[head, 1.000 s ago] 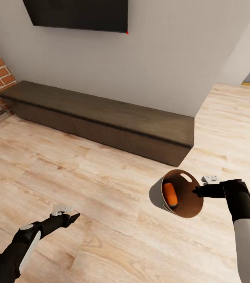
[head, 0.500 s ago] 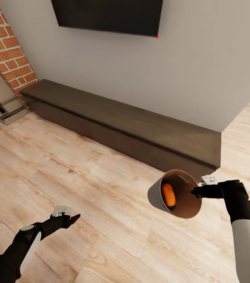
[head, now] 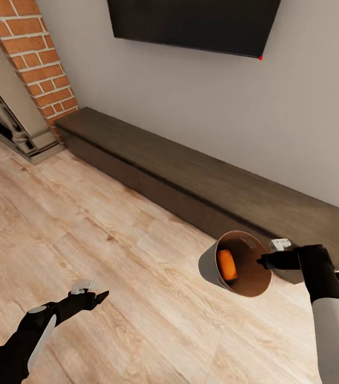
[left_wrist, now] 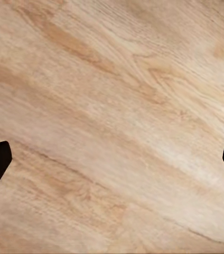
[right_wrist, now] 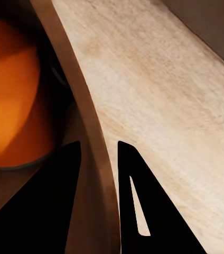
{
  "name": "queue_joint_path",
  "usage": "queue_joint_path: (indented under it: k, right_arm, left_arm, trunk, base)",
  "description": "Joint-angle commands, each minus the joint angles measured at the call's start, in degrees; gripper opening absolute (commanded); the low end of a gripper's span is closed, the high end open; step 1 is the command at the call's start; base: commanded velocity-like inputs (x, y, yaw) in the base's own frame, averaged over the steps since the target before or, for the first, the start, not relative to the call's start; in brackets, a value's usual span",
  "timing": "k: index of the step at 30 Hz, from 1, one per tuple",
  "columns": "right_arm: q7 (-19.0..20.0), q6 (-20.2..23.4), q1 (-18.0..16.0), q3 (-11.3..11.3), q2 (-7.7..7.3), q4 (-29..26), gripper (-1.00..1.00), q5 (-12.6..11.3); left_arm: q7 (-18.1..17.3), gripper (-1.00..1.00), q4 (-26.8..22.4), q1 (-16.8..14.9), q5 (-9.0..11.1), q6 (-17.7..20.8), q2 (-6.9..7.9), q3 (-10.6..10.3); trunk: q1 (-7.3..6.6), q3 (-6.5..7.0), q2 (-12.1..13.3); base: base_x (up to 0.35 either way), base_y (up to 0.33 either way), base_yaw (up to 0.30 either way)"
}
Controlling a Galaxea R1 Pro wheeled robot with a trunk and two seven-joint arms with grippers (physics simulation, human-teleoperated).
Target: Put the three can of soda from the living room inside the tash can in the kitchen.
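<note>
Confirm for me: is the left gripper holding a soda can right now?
No, the left gripper hovers empty over the wood floor, while one orange can lies inside the trash can held by the right gripper.

Light wood plank floor (head: 111,277) across near and left ground; same pale grain under the left wrist view (left_wrist: 112,127). Long low dark-brown wooden cabinet (head: 201,184) runs along the far plain grey wall (head: 191,101), from far left toward near right. Black flat wall-mounted screen (head: 196,21) above it; red-brick column (head: 36,64) at far left, touching the cabinet's left end.
</note>
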Motion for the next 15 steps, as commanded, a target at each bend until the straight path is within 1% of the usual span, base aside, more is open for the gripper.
queue_joint_path:
  k: [1, 11, 15]
  right_arm:
    - [0.4, 0.7, 0.0, 0.0, 0.04, 0.0, -1.0, -1.1]
    - [0.2, 0.7, 0.6, 0.6, 0.42, 0.0, -1.0, -1.0]
    - [0.0, 0.7, 0.8, 1.0, 0.86, 0.0, -1.0, -1.0]
  left_arm:
    - [0.0, 1.0, 0.0, 0.0, 0.0, 0.0, 0.0, 0.0]
    - [0.1, 1.0, 0.1, 0.0, 0.0, 0.0, -0.1, 0.0]
    - [0.1, 1.0, 0.1, 0.0, 0.0, 0.0, -0.09, 0.0]
  trunk:
    - [0.0, 0.01, 0.0]
    - [0.0, 0.01, 0.0]
    - [0.0, 0.01, 0.0]
  base:
    - [0.323, 0.0, 0.253]
    - [0.319, 0.0, 0.253]
    - [0.207, 0.046, 0.253]
